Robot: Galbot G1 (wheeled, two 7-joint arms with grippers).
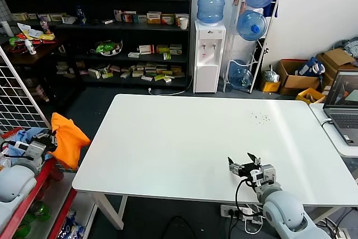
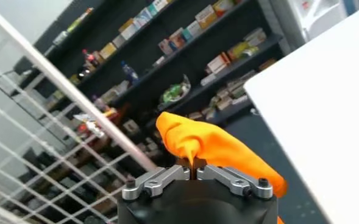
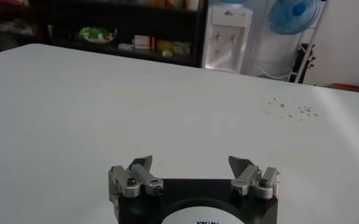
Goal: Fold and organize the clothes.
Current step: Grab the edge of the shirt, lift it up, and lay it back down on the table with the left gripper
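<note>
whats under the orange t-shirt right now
Nothing supports the orange T-shirt: it hangs off the white table, pinched in the left gripper. Floor below shows dimly. The right gripper waits open above the table.

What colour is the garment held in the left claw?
Bright orange: the T-shirt pinched in the left claw, clearest in the left wrist view.

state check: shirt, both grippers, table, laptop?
orange T-shirt: bunched, hanging off the table's left side, pinched by the left gripper, not on the table.
left gripper: shut on the T-shirt, held beside the wire rack.
right gripper: open, empty, over the table's near right part.
white table: nothing on it but a few dark specks toward the far right.
laptop: lid open, on the side desk at right.
</note>
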